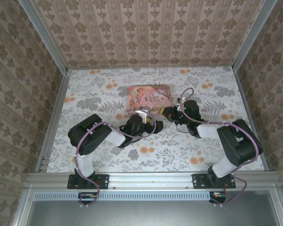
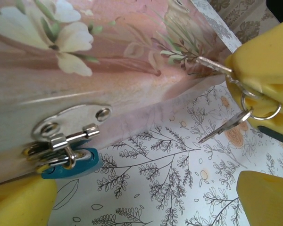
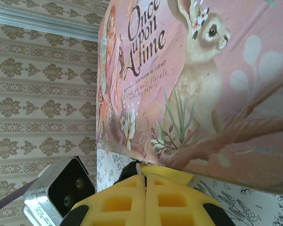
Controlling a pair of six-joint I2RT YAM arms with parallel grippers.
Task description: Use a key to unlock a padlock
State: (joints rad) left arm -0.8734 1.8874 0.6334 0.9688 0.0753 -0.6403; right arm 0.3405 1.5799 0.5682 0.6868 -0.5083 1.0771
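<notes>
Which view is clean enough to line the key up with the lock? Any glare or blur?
Left wrist view: the padlock and the key are fairly sharp, but the hasp glares and the left gripper at the bottom corners is blurred. Right wrist view: the tin is crisp and evenly lit. Top view: even light, padlock too small to judge.
</notes>
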